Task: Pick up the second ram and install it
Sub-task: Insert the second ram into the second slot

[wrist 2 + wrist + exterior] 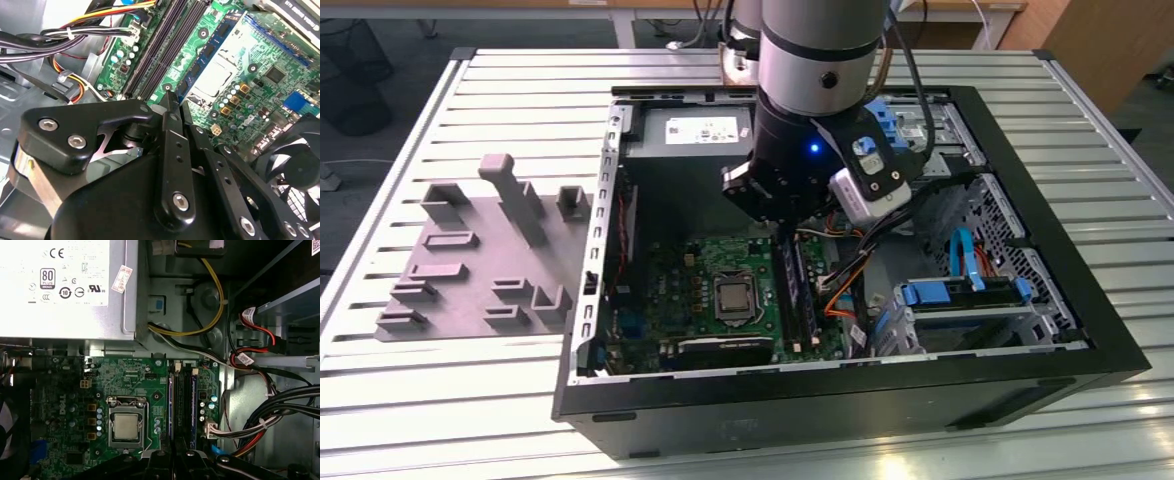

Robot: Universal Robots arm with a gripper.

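One gripper (171, 100) sits low over the motherboard's (674, 285) memory slots (181, 405), centre frame; fingers appear together, grasp undeterminable.

Silver-grey cylindrical arm (817, 50), black wrist, blue light, black screwed end effector (172, 112), possibly matte.

One open computer case (1107, 330), one grey tray (454, 270), one motherboard (130, 385), one processor (125, 428)

a lab or workshop bench: an open computer case (1067, 340) with its green motherboard (125, 385) bared lies on a ribbed metal table (454, 400) beside a grey tray with upright pegs (467, 260), with a wooden desk (974, 12) behind.
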